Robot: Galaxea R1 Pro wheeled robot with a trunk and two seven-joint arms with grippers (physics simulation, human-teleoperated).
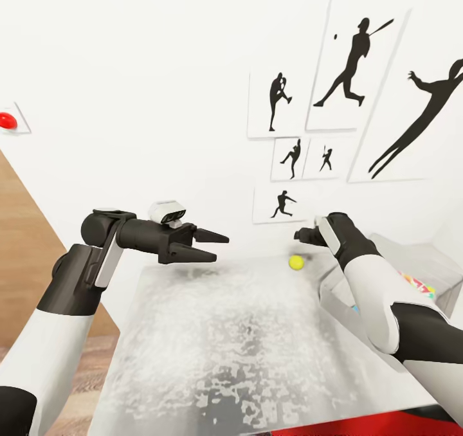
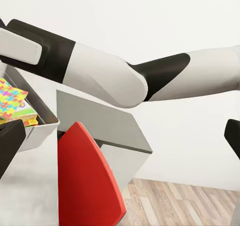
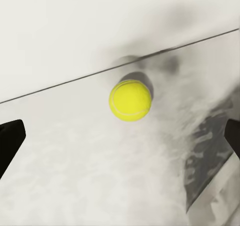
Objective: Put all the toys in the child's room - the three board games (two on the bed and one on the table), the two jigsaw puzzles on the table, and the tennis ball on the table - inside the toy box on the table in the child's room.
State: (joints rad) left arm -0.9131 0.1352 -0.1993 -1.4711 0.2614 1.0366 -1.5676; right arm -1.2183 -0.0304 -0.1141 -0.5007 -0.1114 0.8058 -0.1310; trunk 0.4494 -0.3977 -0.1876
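Note:
The yellow tennis ball (image 1: 296,262) (image 3: 130,100) lies on the pale grey table (image 1: 225,333) near its far edge by the wall. My right gripper (image 1: 302,235) (image 3: 121,138) hovers just above and beside the ball, open, its two fingertips spread wide either side of it without touching. My left gripper (image 1: 212,244) (image 2: 120,141) hangs open and empty over the table's far left corner. The toy box (image 1: 421,256) (image 2: 37,131) stands at the table's right end, partly hidden by my right arm. A jigsaw puzzle (image 1: 419,287) (image 2: 12,102) lies inside it. A board game shows beneath the puzzle.
A white wall with framed baseball silhouettes (image 1: 347,69) stands close behind the table. A red chair (image 2: 85,181) sits by the lower dark grey cabinet (image 2: 107,128). Wood-plank floor (image 1: 26,256) shows to the left. A red button (image 1: 8,121) is on the left wall.

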